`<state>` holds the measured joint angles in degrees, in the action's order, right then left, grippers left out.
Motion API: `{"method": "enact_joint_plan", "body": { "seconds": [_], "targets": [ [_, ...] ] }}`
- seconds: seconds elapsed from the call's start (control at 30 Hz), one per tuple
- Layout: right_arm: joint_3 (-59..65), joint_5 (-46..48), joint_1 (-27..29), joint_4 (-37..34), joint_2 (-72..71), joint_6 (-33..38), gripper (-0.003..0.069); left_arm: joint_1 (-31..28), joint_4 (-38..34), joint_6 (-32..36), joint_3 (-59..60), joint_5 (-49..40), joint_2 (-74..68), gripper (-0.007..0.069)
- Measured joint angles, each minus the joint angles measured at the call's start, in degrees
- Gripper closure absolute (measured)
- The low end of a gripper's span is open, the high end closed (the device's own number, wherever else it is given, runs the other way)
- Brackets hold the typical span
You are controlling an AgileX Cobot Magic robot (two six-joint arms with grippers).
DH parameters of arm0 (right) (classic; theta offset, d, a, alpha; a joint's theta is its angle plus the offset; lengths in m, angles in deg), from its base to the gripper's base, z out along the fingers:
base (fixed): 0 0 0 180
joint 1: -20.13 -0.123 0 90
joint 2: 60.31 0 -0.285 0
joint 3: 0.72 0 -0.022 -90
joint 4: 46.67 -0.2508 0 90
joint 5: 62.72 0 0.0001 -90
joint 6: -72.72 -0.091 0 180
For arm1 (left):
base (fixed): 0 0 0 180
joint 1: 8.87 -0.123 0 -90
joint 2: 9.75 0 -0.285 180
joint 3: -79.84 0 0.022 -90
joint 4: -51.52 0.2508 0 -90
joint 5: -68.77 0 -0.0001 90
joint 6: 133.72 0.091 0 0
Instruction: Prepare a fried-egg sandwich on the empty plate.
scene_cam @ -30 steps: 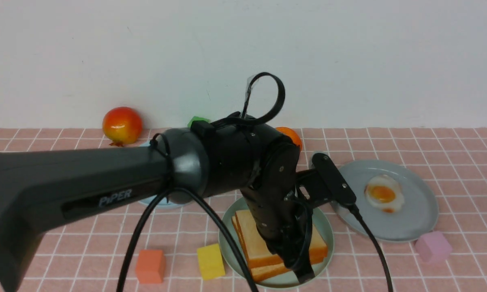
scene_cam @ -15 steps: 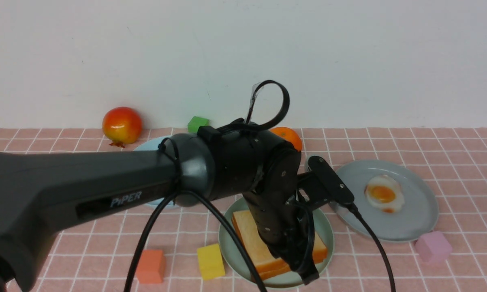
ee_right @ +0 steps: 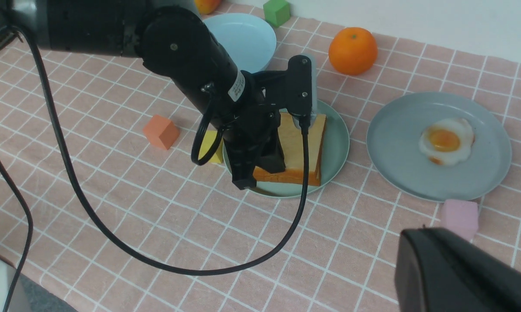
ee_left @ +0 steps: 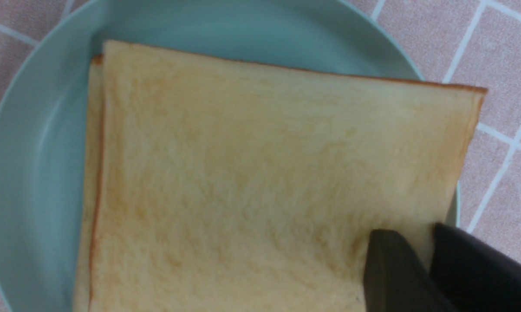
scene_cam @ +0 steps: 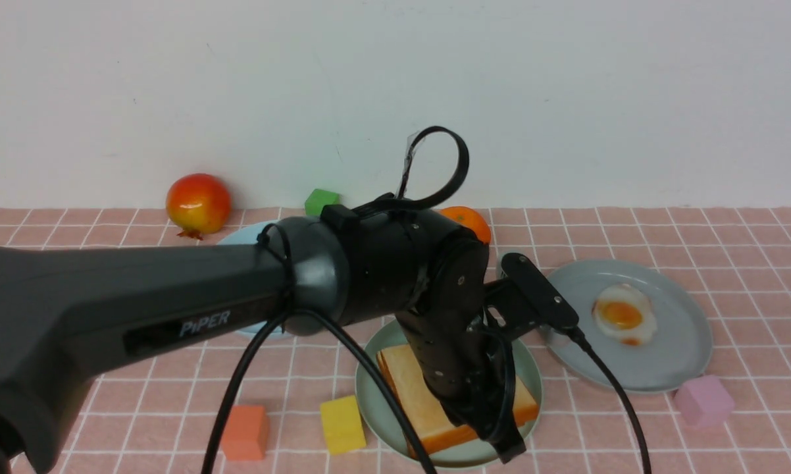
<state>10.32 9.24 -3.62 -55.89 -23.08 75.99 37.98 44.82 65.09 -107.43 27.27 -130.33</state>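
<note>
Stacked toast [scene_cam: 403, 376] on mint plate [scene_cam: 368, 395], egg [scene_cam: 622, 316] apart

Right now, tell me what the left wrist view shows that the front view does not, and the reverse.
Left wrist only: nothing. Front only: the white, orange-yolked fried egg on the round grey plate, the round pale blue plate, the orange fruit. Both: the square golden-brown top toast slice, the edge of a lower toast slice peeking from under it, the round mint-green plastic plate beneath it, and the left gripper at the toast.
</note>
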Motion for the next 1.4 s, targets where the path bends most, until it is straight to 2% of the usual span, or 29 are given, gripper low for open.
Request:
{"method": "enact_joint_plan", "body": {
  "seconds": [0.2,0.37,0.53,0.57,0.63,0.73,0.93,1.1,1.23,1.4],
  "targets": [
    [0.00,0.00,0.00,0.00,0.00,0.00,0.0652,0.00,0.00,0.00,0.00,0.00,0.00,0.0321],
    [0.00,0.00,0.00,-0.20,0.00,0.00,0.0652,0.00,-0.02,-0.37,0.05,-1.04,2.88,0.0307],
    [0.00,0.00,0.00,-0.73,0.00,0.00,0.0650,0.00,-0.07,-4.19,0.05,-1.50,12.03,0.0424],
    [0.00,0.00,0.00,-0.81,0.00,0.00,0.0650,0.00,-0.09,-5.89,0.11,-1.89,17.50,0.0512],
    [0.00,0.00,0.00,-0.86,0.00,0.00,0.0650,0.00,-0.20,-6.71,1.07,-1.45,23.53,0.0612],
    [0.00,0.00,0.00,-0.86,-0.05,0.00,0.0650,0.00,-0.76,-7.92,4.68,0.83,31.65,0.0613],
    [0.49,0.00,0.00,-0.54,-2.14,-0.05,0.0652,0.00,-4.93,-9.42,27.83,13.37,59.54,0.0613],
    [6.09,-1.24,0.00,-0.11,-6.60,-0.17,0.0652,0.00,-9.44,-10.18,49.37,27.00,83.00,0.0613],
    [11.51,-8.22,0.00,-0.06,-9.94,-1.19,0.0652,0.00,-10.74,-10.46,60.48,31.99,94.53,0.0613],
    [15.64,-16.96,0.00,-0.04,-11.95,-6.15,0.0651,0.00,-10.87,-10.46,66.15,33.75,103.54,0.0613]
  ]
}}
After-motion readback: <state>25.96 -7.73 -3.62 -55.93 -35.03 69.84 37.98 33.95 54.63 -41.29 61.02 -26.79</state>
